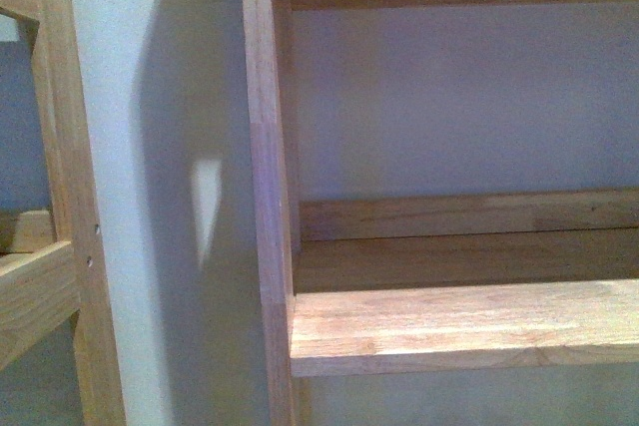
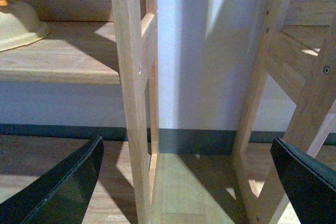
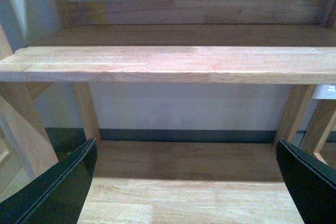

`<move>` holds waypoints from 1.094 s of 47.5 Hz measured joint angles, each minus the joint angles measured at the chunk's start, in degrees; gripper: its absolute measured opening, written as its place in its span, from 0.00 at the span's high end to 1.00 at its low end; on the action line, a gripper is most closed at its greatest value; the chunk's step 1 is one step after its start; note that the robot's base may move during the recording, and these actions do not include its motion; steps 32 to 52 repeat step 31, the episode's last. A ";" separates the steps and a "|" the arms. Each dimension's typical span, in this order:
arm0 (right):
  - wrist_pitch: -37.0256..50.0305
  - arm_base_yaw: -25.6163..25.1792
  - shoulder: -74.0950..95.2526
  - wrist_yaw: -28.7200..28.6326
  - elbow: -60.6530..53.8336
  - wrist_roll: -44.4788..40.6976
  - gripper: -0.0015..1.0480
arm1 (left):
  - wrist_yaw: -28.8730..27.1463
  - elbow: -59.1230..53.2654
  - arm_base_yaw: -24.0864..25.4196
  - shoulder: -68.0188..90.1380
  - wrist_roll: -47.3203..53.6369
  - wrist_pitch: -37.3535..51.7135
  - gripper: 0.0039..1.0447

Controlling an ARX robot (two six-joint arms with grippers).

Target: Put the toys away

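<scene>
Toys: none can be identified with certainty in any view. The only candidate is a pale yellow rounded object with an orange spot [image 2: 18, 22], cut off by the frame edge in the left wrist view, resting on a wooden shelf [image 2: 68, 56]; whether it is a toy cannot be told. The left hand [image 2: 186, 182] is spread wide and empty, facing the gap between two wooden shelf uprights [image 2: 128, 93], with that object well off to one side on the shelf. The right hand [image 3: 186, 182] is likewise spread and empty, facing an empty shelf board [image 3: 168, 64] with wood floor below. The front view shows only bare shelving against a wall. Risks, as judged: reaching toward the shelf may drive a finger into an upright or board edge; a half-seen target invites a misjudged grasp.
</scene>
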 joint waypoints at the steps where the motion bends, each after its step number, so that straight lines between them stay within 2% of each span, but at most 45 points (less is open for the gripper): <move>1: 0.00 0.00 0.00 -0.02 0.00 0.00 0.00 | 0.00 0.00 0.00 0.00 0.00 0.00 0.05; 52: 0.00 0.00 0.00 -0.02 0.00 -0.02 0.00 | 0.00 0.00 0.00 0.02 0.00 0.00 0.05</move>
